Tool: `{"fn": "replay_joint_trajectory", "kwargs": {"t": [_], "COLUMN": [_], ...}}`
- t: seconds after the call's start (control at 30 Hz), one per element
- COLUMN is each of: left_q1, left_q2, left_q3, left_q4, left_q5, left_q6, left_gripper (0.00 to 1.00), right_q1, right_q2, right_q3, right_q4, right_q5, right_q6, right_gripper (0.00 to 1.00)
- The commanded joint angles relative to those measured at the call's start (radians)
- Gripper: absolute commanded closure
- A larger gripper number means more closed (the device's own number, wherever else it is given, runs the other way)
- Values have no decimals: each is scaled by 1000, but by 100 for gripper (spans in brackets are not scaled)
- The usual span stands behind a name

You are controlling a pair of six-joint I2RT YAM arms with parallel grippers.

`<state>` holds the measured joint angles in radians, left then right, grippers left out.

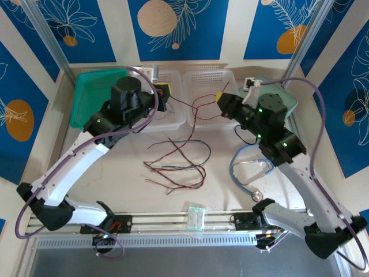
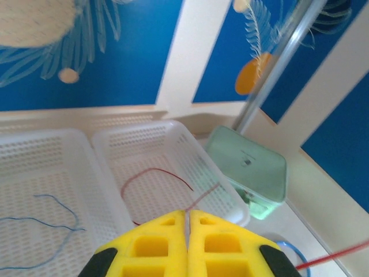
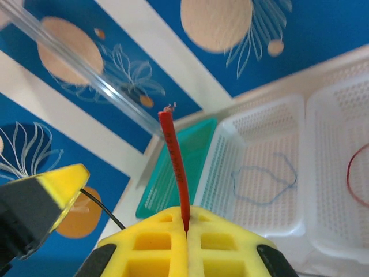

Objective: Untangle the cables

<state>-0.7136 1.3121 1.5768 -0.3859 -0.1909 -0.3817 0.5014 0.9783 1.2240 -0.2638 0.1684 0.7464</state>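
The right end effector [image 3: 185, 214] clamped a red cable [image 3: 174, 161] near its bare tip, the left end effector [image 2: 187, 214] clenched apparently on a black cable [image 3: 107, 212]; the remaining cables [image 1: 176, 164], light, limp, best taken near free ends, lay tangled below both.

We are looking at two arms with white links [image 1: 69, 164] and black joints [image 1: 130, 95]. A purple cable [image 1: 300, 79] is running along each, green lights [image 1: 260, 111] are glowing, and the left gripper [image 2: 188, 222] and right gripper [image 3: 187, 225] are showing yellow fingers with square pockets.
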Motion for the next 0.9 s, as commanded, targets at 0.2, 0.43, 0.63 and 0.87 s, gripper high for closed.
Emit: {"fn": "replay_joint_trajectory", "kwargs": {"t": [0.2, 0.43, 0.63, 0.87], "left_q1": [42, 47, 61, 103], "left_q2": [-88, -139, -174, -191], "left_q3": [18, 0, -38, -66], "left_q4": [4, 74, 120, 127], "left_q5": [-228, -354, -416, -433], "left_q6": [162, 298, 379, 392], "left_gripper": [100, 100, 100, 100], "right_q1": [-26, -35, -65, -109], "right_q2": [-157, -191, -214, -216], "right_q3": [31, 87, 130, 190], "right_q4": [-15, -12, -4, -6], "right_q5": [223, 304, 347, 352], "right_q6": [-99, -208, -304, -394], "right_gripper": [100, 100, 100, 100]}}
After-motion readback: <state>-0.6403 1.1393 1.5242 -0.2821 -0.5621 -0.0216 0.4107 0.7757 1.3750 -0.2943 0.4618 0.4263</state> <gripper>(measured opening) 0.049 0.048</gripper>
